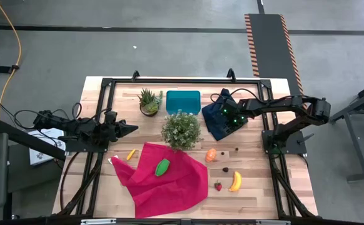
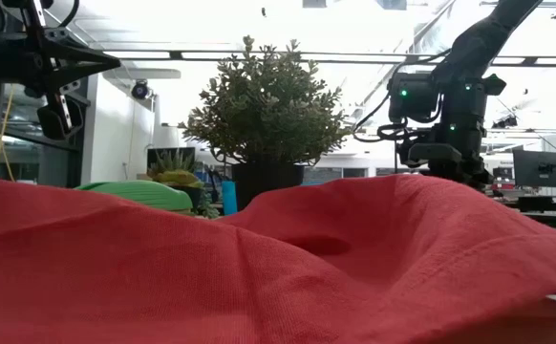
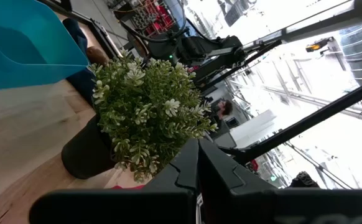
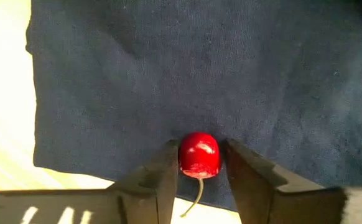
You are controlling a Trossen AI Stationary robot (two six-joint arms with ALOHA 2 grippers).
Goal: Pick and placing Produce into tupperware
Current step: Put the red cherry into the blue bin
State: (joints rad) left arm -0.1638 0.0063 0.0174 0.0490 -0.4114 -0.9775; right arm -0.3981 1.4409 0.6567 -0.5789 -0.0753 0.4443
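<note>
right gripper [image 4: 199, 163]: pointed straight down over the navy cloth [image 4: 231, 74], probably because the cherry [image 4: 199, 154] lies flat there and is easiest taken from above.
cherry: sits between the two fingers [image 4: 158, 177], stem trailing back toward the wrist; the navy cloth is under it.
right jaws: partly apart, each pad at or very near a side of the cherry; whether they already pinch it, I cannot tell.
tub [image 1: 182, 101]: empty as far as the high view shows, well to the side of the right jaws, past the cloth's edge.
other produce: banana [image 1: 235, 180], strawberry [image 1: 218, 185] and orange piece [image 1: 211, 154] lie on the table, apart from both jaws; a green piece [image 1: 162, 167] rests on the red cloth [image 1: 163, 181].
left gripper [image 1: 132, 129]: fingers pressed together, holding nothing, raised beside the bushy plant [image 1: 181, 130], probably parked clear of the work.
</note>
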